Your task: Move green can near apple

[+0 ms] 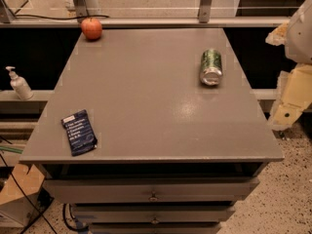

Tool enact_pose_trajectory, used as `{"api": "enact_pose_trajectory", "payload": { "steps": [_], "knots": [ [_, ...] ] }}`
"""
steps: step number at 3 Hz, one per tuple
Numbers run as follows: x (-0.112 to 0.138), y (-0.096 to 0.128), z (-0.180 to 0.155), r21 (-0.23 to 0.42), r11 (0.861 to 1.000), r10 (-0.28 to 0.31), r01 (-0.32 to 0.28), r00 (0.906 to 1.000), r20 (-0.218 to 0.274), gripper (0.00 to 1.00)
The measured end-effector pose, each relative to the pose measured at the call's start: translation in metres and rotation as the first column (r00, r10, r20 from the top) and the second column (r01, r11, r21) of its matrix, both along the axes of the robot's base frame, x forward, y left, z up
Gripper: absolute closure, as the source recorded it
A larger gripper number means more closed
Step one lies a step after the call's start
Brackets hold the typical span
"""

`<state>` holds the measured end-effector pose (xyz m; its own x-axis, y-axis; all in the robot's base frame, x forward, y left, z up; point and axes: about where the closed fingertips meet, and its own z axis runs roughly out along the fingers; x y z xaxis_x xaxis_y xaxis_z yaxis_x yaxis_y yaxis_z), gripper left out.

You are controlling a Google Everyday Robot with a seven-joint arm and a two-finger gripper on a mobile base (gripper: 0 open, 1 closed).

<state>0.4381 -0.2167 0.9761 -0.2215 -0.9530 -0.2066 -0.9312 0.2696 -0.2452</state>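
Note:
The green can (pixel 211 67) lies on its side on the right part of the grey table top (pixel 146 96), with a silver end facing the front. The red-orange apple (pixel 91 28) stands at the far left corner of the table, well apart from the can. My gripper (pixel 288 112) shows at the right edge of the view, beyond the table's right edge and to the right of the can, touching nothing.
A flat dark blue snack packet (pixel 79 132) lies near the table's front left. The table has drawers (pixel 153 191) below its front edge. A white pump bottle (pixel 19 84) stands on a ledge to the left. A rail (pixel 195 21) runs behind the table.

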Motion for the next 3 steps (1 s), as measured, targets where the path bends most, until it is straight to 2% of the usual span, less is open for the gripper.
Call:
{"api": "enact_pose_trajectory", "payload": {
  "steps": [1,2,3],
  "knots": [
    [0.0,0.0,0.001,0.003,1.0,0.0,0.0,1.0,0.007,0.0],
    [0.007,0.005,-0.001,0.034,0.999,0.011,-0.012,0.9997,0.024,0.0],
    [0.025,0.009,-0.01,0.13,0.991,0.016,-0.023,0.9983,0.057,0.0]
  ]
}}
